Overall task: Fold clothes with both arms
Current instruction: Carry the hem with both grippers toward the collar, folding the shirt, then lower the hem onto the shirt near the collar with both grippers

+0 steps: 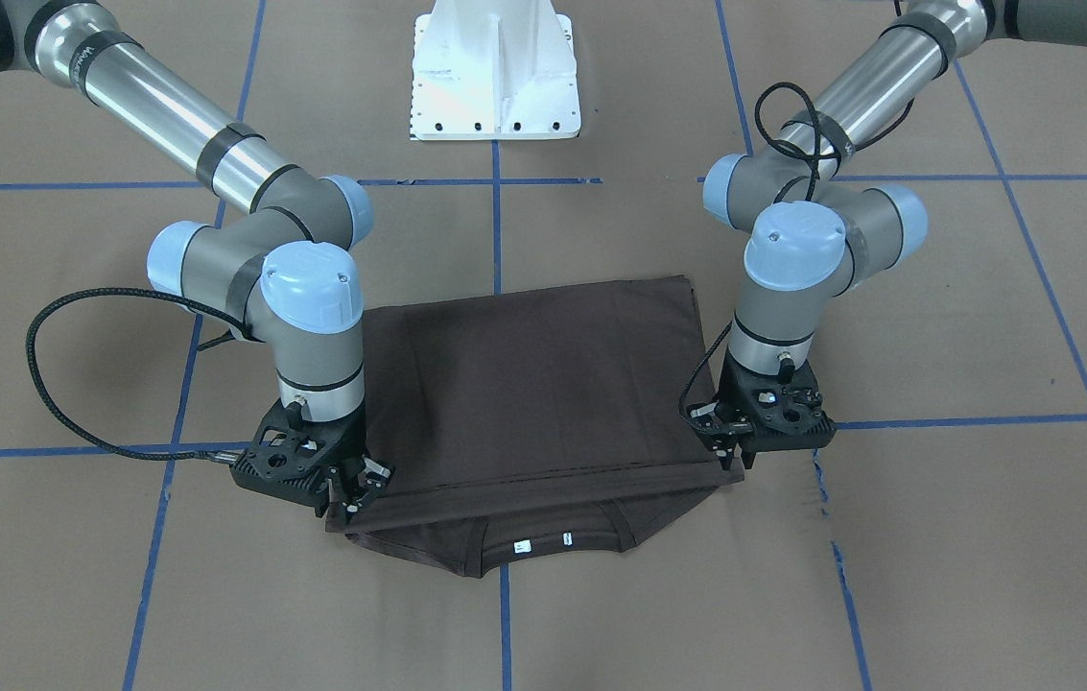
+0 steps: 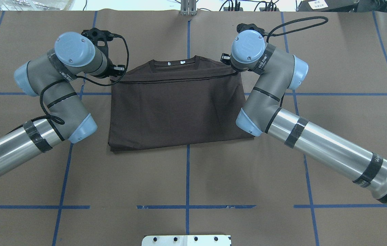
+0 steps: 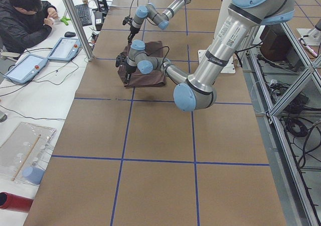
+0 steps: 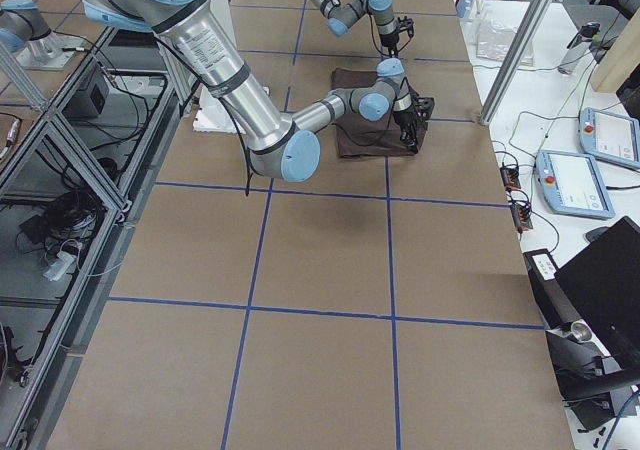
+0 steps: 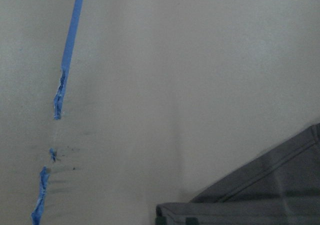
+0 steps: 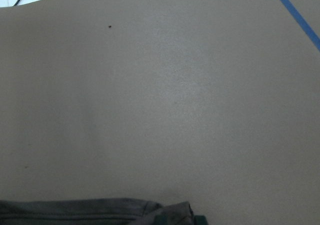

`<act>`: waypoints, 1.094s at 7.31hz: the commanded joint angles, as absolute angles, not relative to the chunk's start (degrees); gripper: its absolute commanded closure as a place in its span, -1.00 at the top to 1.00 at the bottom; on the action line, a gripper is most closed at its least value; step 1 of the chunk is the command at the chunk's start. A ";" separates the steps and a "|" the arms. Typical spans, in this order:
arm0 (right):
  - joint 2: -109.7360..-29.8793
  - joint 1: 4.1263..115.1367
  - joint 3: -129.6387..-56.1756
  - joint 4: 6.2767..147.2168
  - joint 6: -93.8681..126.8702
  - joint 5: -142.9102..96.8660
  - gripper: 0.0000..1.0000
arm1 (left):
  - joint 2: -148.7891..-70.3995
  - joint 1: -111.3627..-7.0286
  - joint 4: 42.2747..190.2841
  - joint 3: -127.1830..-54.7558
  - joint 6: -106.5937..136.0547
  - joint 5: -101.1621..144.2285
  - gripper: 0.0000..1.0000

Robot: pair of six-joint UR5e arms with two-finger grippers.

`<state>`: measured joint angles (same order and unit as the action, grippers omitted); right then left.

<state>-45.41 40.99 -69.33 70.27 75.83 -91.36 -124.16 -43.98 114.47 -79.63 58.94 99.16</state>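
Note:
The dark brown T-shirt (image 1: 543, 384) (image 2: 179, 109) lies folded in half on the brown paper, its lower layer's collar (image 1: 543, 542) poking out past the fold's hem. My left gripper (image 1: 730, 453) (image 2: 118, 71) is opening at one hem corner of the upper layer. At the opposite hem corner my right gripper (image 1: 354, 494) (image 2: 226, 62) is opening too. The hem lies between them, laid down on the table. Each wrist view shows only a strip of the T-shirt (image 5: 270, 190) (image 6: 100, 210) at its lower edge.
The white pedestal base (image 1: 495, 77) stands on the robot's side of the shirt. Blue tape lines (image 2: 187, 177) grid the paper-covered table. A person (image 3: 25, 20) sits at a side desk with tablets (image 3: 65, 47) beyond the far table edge.

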 commanded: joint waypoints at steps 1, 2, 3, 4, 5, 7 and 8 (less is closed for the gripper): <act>-49.63 42.61 -76.42 70.05 65.96 -97.07 1.00 | -119.47 -42.73 115.93 -88.54 58.45 99.84 1.00; -52.27 43.24 -80.38 70.14 65.57 -99.12 1.00 | -115.01 -40.02 115.93 -93.99 59.23 99.84 1.00; -52.73 43.24 -81.03 70.14 65.57 -99.23 1.00 | -109.65 -38.08 116.54 -99.61 62.81 99.76 1.00; -52.73 43.24 -81.12 70.14 65.48 -99.23 1.00 | -106.29 -33.27 117.06 -103.76 71.37 99.23 0.90; -52.73 43.33 -81.12 70.05 65.57 -99.23 1.00 | -105.13 -30.09 117.07 -105.45 78.42 98.71 0.21; -52.73 43.33 -81.30 70.14 65.48 -99.23 1.00 | -104.85 -26.90 116.81 -105.38 81.30 96.24 -0.03; -52.73 43.33 -81.30 70.14 65.57 -99.14 1.00 | -104.07 -26.55 116.63 -105.03 81.21 96.07 -0.03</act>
